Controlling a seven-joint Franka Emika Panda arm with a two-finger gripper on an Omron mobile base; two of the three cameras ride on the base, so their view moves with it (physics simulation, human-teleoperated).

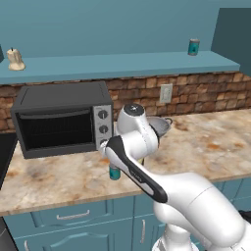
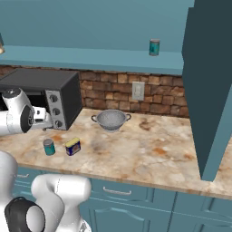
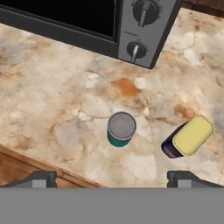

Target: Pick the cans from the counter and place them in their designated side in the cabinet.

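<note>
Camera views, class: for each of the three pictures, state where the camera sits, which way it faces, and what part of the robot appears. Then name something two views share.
Left base view: behind the arm on its left, facing forward and down at the counter and toaster oven; the white arm rises from lower right.
Right base view: behind on the right, facing the colander; the arm shows at lower left.
Hand view: on the hand, looking down at the teal can and dark blue can; the gripper tips rise at the bottom.
Shared: a second teal can on the cabinet in both base views.

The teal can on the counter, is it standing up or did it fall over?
Standing up. The teal can shows its round silvery top in the hand view and stands tall on the counter in the right base view.
</note>
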